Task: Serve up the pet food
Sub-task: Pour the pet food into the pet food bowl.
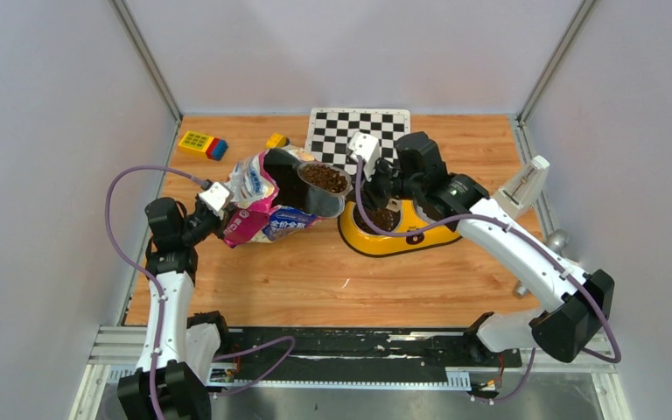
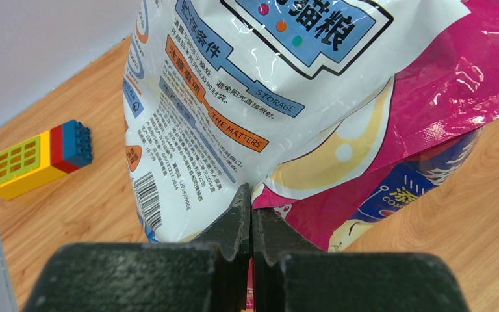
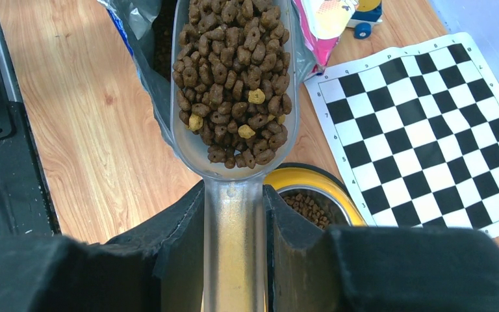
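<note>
The glossy pink, white and blue cat food bag [image 1: 261,199] lies open on the wooden table, mouth toward the right. My left gripper [image 1: 225,217] is shut on the bag's lower edge [image 2: 266,97], with the fingers [image 2: 237,221] pinched together on the film. My right gripper [image 3: 234,214] is shut on the handle of a clear plastic scoop [image 3: 234,253]. The scoop is heaped with pet food [image 3: 234,78] and hangs at the bag's mouth [image 1: 325,178]. The yellow double bowl [image 1: 394,234] sits just right of the bag, with some pet food in its near steel cup [image 3: 308,208].
A checkered board [image 1: 350,131] lies behind the bowl. Yellow, red and blue blocks [image 1: 203,144] and a small yellow toy [image 1: 276,140] sit at the back left. A white bracket [image 1: 525,184] and a metal knob [image 1: 560,238] stand by the right wall.
</note>
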Motion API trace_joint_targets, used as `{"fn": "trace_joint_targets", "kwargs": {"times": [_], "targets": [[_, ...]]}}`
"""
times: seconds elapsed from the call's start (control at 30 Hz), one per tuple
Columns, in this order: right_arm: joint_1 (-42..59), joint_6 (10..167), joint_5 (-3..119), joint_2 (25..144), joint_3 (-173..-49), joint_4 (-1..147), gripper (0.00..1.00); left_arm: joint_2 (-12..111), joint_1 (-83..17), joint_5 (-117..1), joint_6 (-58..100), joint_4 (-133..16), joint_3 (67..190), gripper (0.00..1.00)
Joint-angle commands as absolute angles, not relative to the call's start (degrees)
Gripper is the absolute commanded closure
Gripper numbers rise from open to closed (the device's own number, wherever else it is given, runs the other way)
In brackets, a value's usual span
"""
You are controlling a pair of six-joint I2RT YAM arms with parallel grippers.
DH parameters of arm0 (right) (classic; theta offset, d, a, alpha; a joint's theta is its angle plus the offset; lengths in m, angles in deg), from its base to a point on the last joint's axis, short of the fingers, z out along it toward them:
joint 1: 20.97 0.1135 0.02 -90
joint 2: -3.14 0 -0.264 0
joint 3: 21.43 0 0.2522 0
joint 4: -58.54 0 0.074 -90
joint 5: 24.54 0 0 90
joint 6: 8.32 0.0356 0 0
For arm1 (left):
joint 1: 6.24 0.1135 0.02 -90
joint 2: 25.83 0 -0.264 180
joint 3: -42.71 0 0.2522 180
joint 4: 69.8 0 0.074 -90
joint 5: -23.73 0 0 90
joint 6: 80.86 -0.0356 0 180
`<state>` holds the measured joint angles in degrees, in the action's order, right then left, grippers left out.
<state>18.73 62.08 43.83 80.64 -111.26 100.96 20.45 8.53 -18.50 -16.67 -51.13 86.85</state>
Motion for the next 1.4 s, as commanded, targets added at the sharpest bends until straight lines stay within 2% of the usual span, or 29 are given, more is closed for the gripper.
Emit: {"fn": "trace_joint_targets", "kwargs": {"times": [0.0,0.47,1.03,1.37], "targets": [[16.9,61.5,41.6,77.0,-110.6,100.2,1.0,20.3,9.2,-18.2,-15.7,-49.9,87.0,1.0],[4.8,61.4,40.0,69.8,-105.8,101.7,1.0,20.6,9.2,-18.0,-15.6,-50.1,87.0,1.0],[-18.6,57.7,35.4,64.7,-96.3,101.6,1.0,20.9,9.2,-17.7,-15.6,-49.9,87.2,1.0],[-28.0,53.3,34.4,63.0,-89.9,102.0,1.0,20.8,9.2,-17.5,-15.7,-49.8,87.2,1.0]]}}
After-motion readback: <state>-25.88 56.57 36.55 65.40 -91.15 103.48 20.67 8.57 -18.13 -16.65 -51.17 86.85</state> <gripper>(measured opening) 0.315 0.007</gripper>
